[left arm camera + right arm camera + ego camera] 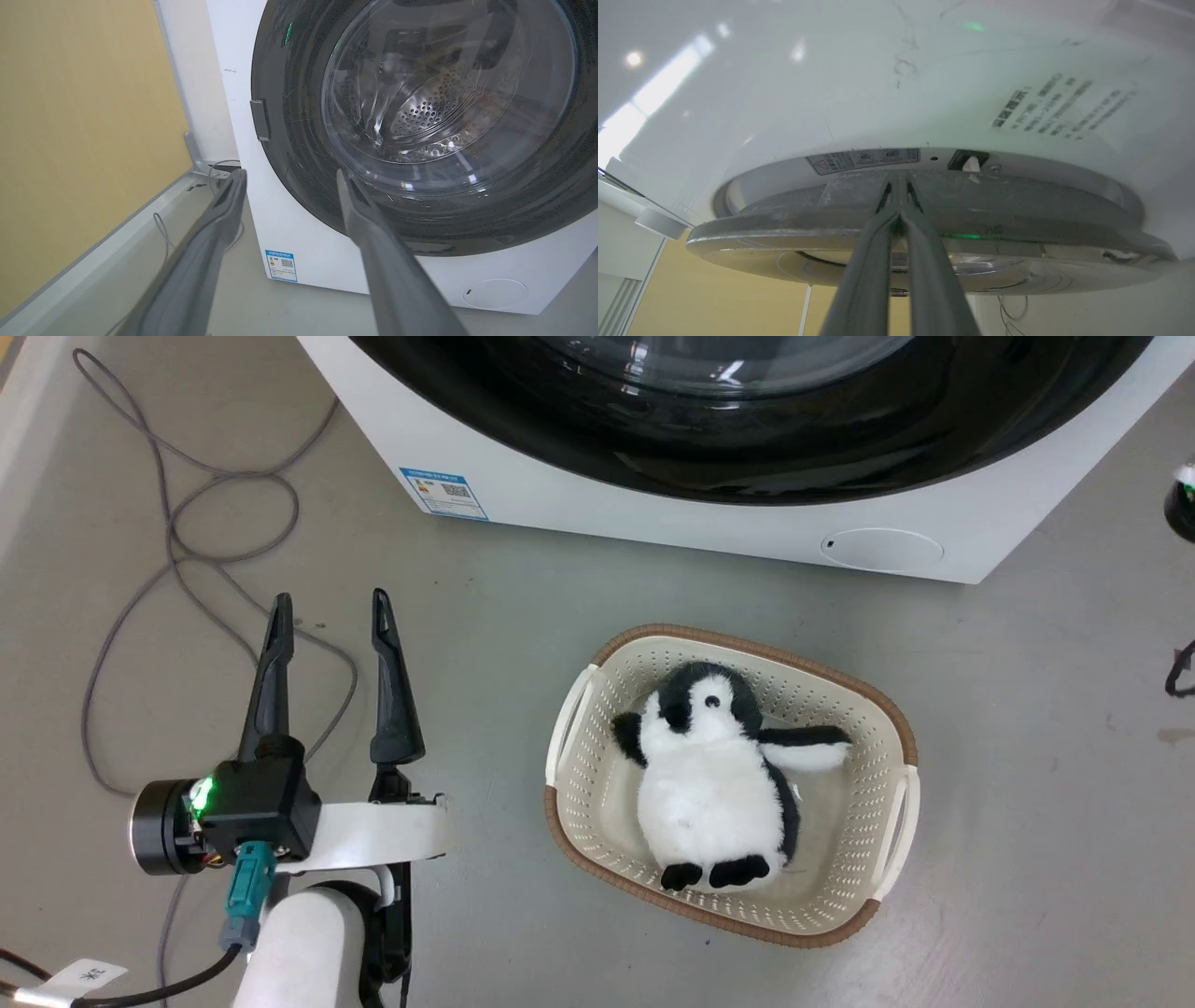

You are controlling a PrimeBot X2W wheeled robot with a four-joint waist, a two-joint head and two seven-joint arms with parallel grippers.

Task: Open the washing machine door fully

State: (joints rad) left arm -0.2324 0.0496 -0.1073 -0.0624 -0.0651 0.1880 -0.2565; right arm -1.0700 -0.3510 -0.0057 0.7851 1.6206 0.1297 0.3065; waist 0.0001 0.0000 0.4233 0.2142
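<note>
Penguin (714,775) in basket (588,803) before washing machine (653,513)

washing machine (560,495): one;
washing machine door (747,448): one;
blue sticker (444,493): one, on the machine's front;
round flap (882,549): one;
laundry basket (597,803): one, with two white handles (565,719);
plush penguin (709,793): one;
grey cable (170,523): one that can be traced, in several loops;
grippers: two, the left gripper (329,605) and the right gripper (896,182);
fingers (219,224): two on each gripper

Head downward, wrists close on door (444,93)
</note>
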